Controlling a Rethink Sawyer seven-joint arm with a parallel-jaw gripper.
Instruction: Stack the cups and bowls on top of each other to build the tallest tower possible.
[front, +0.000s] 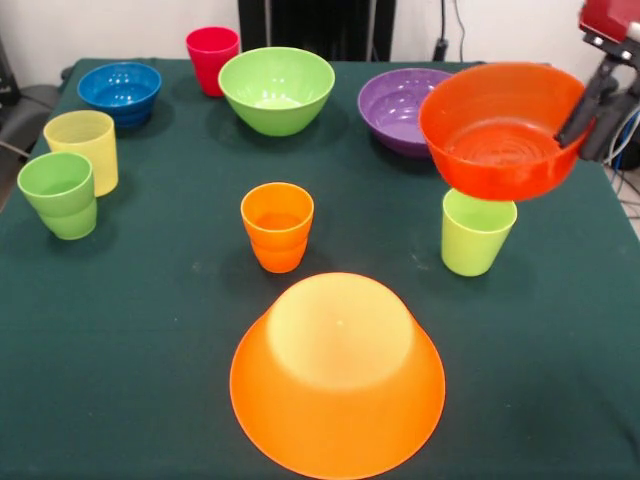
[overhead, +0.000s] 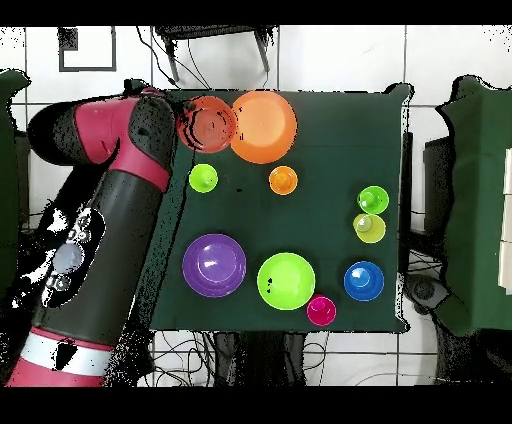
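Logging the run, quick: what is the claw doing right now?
Claw: closed on the rim of the red-orange bowl, held up in the air above the lime green cup.

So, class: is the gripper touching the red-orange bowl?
Touching. The front view shows the gripper with dark fingers clamped over the rim of the red-orange bowl, holding it aloft.

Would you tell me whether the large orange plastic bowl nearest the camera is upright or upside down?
Upside down: the large orange plastic bowl rests rim-down on the table, its base facing up.
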